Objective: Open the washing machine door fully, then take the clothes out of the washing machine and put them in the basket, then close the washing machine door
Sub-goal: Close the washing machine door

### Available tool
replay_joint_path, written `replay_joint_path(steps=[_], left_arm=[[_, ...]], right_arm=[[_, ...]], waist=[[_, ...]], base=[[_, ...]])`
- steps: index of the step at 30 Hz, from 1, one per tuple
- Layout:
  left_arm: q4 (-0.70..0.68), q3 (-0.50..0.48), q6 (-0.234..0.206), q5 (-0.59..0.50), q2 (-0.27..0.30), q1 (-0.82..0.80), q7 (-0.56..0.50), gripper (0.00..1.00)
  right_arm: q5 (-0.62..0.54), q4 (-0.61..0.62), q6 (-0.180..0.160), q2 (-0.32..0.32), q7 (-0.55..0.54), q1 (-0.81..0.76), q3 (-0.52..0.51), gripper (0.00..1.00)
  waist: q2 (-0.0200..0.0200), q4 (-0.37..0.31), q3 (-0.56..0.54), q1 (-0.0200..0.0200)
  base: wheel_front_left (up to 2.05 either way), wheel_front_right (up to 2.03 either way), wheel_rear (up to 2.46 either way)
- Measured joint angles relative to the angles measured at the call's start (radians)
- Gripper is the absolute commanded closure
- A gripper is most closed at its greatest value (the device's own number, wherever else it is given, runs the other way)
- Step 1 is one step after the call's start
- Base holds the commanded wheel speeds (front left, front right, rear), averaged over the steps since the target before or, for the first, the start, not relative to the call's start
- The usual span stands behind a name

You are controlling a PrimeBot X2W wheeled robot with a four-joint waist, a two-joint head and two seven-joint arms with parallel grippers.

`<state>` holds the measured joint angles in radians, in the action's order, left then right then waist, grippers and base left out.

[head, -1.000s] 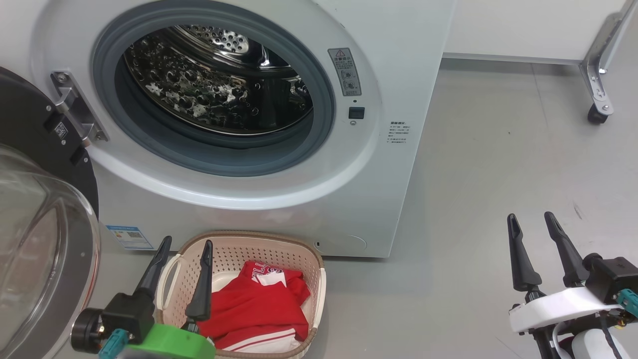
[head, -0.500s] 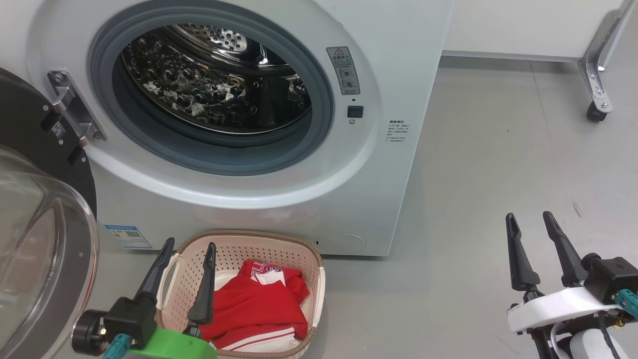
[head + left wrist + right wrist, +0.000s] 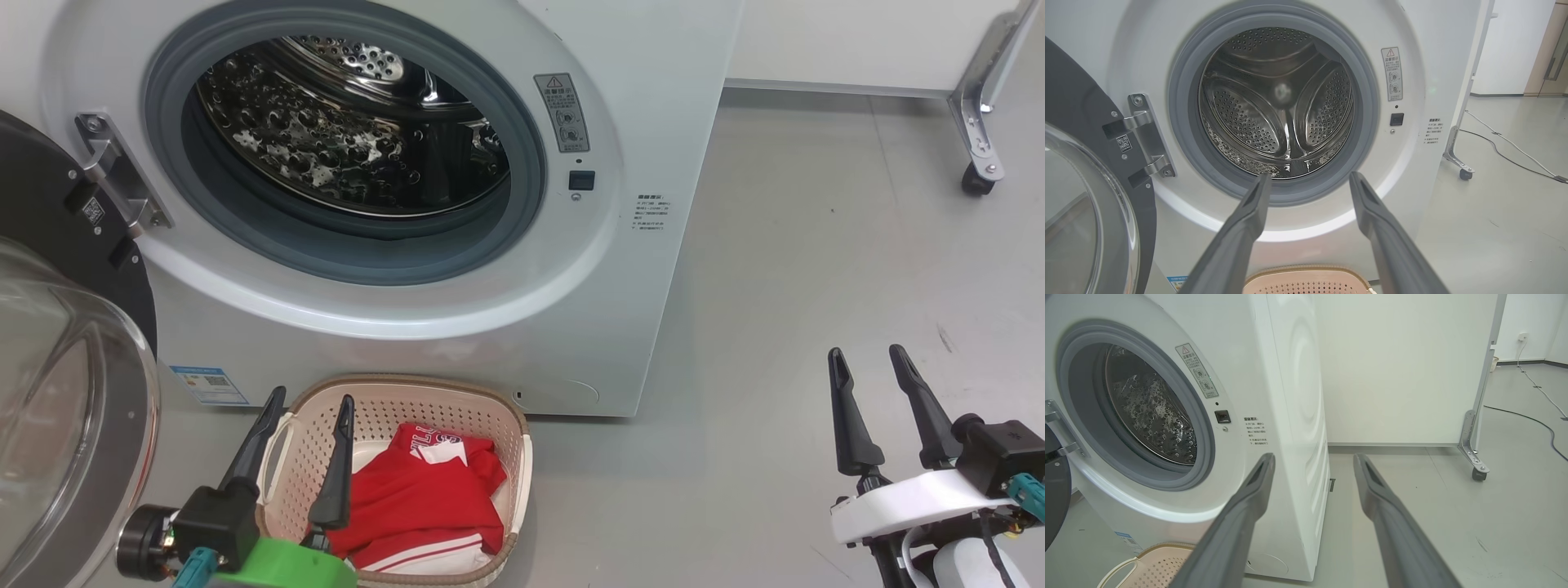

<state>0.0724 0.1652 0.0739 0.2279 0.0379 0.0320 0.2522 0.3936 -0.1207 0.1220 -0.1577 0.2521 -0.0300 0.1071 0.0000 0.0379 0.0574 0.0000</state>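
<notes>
The white washing machine (image 3: 637, 122) stands with its steel drum (image 3: 343, 139) bare of clothes; the left wrist view looks straight into the drum (image 3: 1278, 106). Its black door (image 3: 57, 359) with the glass bowl hangs swung out at the left, also seen as the door (image 3: 1081, 196). Red clothes (image 3: 424, 498) with white trim lie in the cream basket (image 3: 506, 425) on the floor before the machine. My left gripper (image 3: 310, 400) is open above the basket's left end, holding nothing. My right gripper (image 3: 867, 353) is open over bare floor at the right.
A metal frame leg with a caster (image 3: 976, 175) stands at the far right by a white wall panel. Cables (image 3: 1535, 420) run across the grey floor behind it. A blue label (image 3: 208, 385) sits at the machine's lower left corner.
The whole head picture has shifted slightly, so the camera moved a little. Both grippers stay open and nearly still; clothes and basket are unchanged.
</notes>
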Motion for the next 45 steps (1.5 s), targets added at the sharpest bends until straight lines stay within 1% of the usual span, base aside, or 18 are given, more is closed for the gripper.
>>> replay_joint_path(steps=[3,20,45], left_arm=[[-0.003,0.000,-0.007,0.000,0.000,0.000,0.000,0.00],[-0.008,0.004,-0.016,0.001,0.000,0.000,0.000,0.00],[-0.017,0.012,-0.020,-0.006,0.001,0.000,0.000,0.00]], right_arm=[[0.000,0.000,0.000,0.000,0.000,0.000,0.000,0.00],[-0.001,0.002,0.000,0.000,0.000,0.000,-0.001,0.00],[-0.001,-0.004,0.000,0.008,0.000,0.000,0.000,0.00]], waist=[[0.0000,0.000,0.001,0.0000],[0.0000,-0.004,0.001,0.0000],[0.0000,-0.002,0.005,0.0000]], base=[[-0.35,0.35,0.00],[-0.70,0.70,0.00],[-1.27,1.27,0.00]])
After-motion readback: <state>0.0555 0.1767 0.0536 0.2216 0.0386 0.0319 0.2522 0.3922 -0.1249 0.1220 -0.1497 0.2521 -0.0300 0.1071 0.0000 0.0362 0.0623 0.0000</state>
